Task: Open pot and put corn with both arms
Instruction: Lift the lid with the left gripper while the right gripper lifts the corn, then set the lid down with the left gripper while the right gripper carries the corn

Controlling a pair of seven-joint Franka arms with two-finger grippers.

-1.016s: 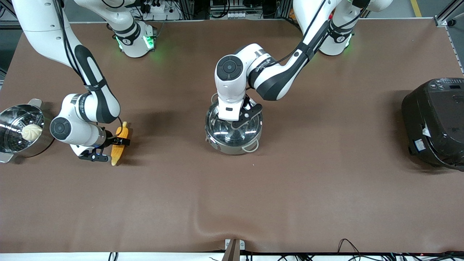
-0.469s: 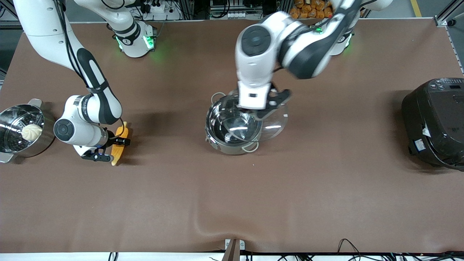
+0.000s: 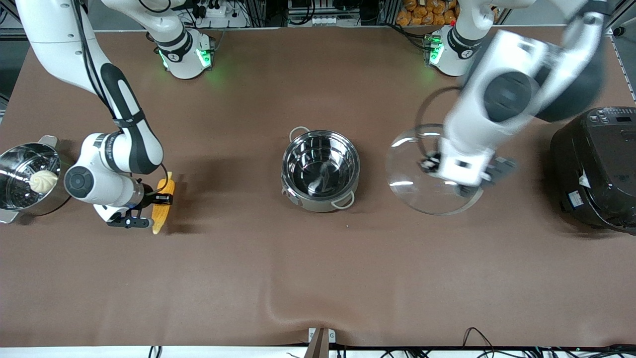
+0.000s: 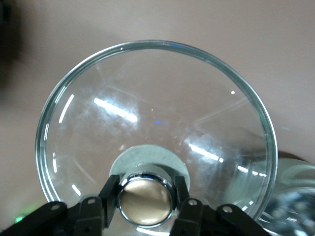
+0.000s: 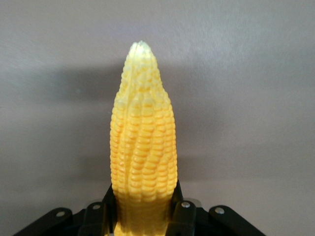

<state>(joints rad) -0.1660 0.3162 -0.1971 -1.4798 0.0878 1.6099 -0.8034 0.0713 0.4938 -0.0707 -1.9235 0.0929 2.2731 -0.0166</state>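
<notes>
Right jaws: the right gripper (image 3: pixel 158 200) has its jaws pinched on the thick end of the corn (image 5: pixel 142 147), one finger on each flank, low at the table (image 3: pixel 318 278).
Corn: lies near the table edge at the right arm's end, just beside the steamer pot (image 3: pixel 27 179) with its bun (image 3: pixel 43 181); long axis runs roughly toward and away from the front camera, tip pointing straight out from the jaws.
Left jaws: the left gripper (image 4: pixel 145 202) is pressed on the copper knob (image 4: pixel 145 201) of the glass lid (image 3: pixel 432 171), held in the air over bare table between the pot and the rice cooker (image 3: pixel 596 166).
Pot: the pot (image 3: pixel 320 169) stands open at mid-table, nothing in it.
Key relation: the pot lies well apart from the corn, toward the left arm's end; the right arm holds the cob and is the one to carry it, probably lifting and then lowering it over the rim.
Risk: the cob looks about as long as the pot's mouth, so it may catch on the rim.
</notes>
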